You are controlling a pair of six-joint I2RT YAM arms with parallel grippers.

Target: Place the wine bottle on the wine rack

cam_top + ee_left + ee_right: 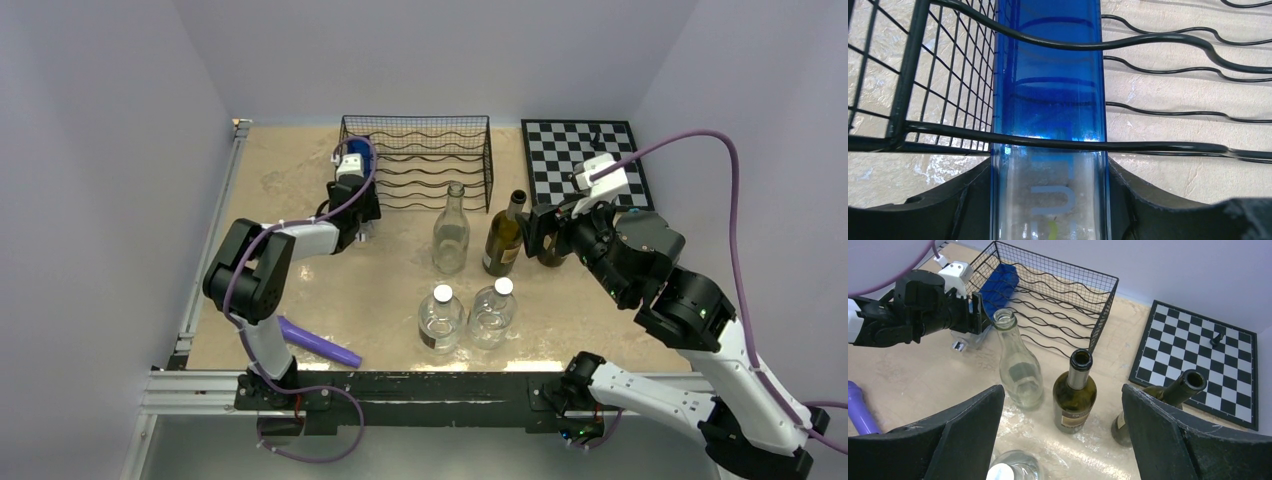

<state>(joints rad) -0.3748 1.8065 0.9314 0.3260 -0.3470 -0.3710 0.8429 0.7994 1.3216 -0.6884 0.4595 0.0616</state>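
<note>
My left tool (pixel 357 203) gripped the near end of the blue wine bottle (pixel 1048 100) at the front edge of the wine rack (pixel 430 150). The bottle lay inside the rack, in its leftmost channel, just beside the left mesh wall, and wavy wires crossed over it. My right tool (pixel 1060 395) was wide open in front of the rack's right corner, near a dark green bottle (pixel 1074 407) standing on the worktop (pixel 300 180).

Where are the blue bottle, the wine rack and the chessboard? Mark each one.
blue bottle (pixel 1048 90), left wrist view, middle of its glass body.
wine rack (pixel 1104 315), right wrist view, its mesh end wall.
chessboard (pixel 550 160), top external view, bare squares near its left edge.
</note>
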